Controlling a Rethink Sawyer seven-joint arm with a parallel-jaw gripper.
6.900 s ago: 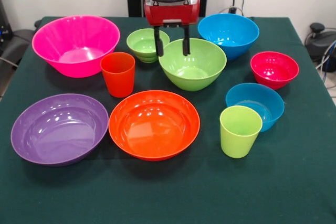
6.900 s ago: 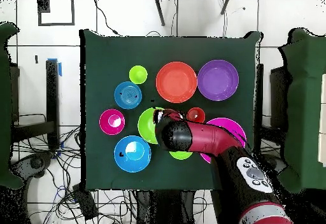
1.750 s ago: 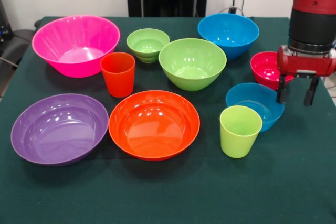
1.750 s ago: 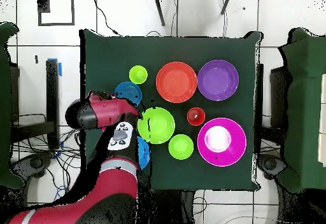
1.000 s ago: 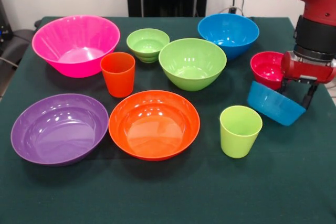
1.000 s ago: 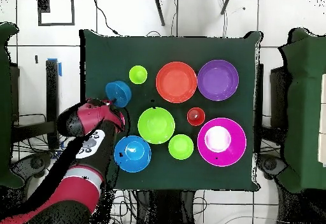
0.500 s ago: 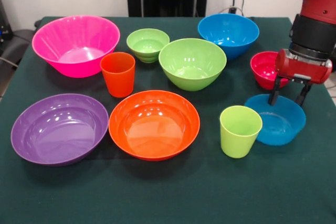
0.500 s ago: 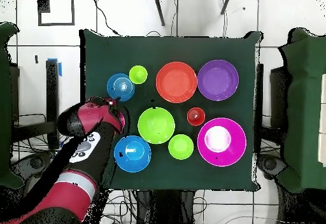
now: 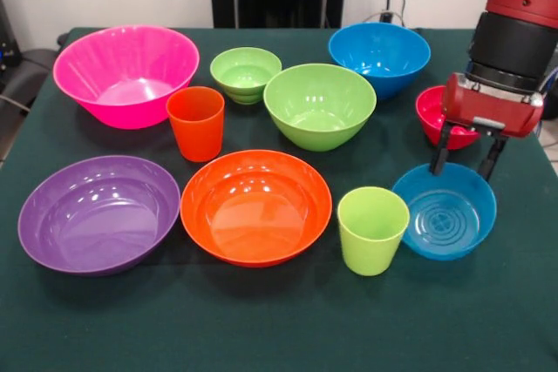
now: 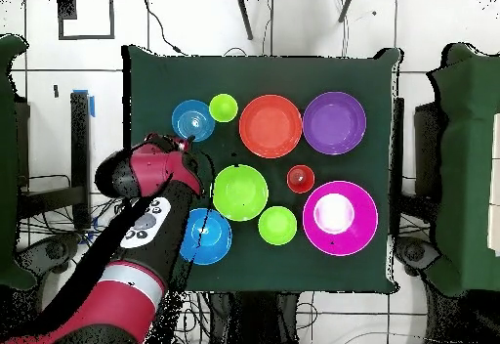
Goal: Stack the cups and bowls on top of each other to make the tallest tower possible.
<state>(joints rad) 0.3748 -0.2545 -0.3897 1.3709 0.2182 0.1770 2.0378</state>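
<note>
Small blue bowl (image 9: 445,211), upright on the surface (image 9: 488,320) touching the lime cup (image 9: 372,230), beneath the claw (image 9: 464,157), fingers apart and empty: likely light, stiff, slippery plastic, best pinched at the rim.

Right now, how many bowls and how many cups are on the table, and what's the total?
Bowls: 8, namely pink, purple, orange, small green, medium green, large blue, red, small blue.
Cups: 2, namely orange, lime green.
Total: 10.
</note>
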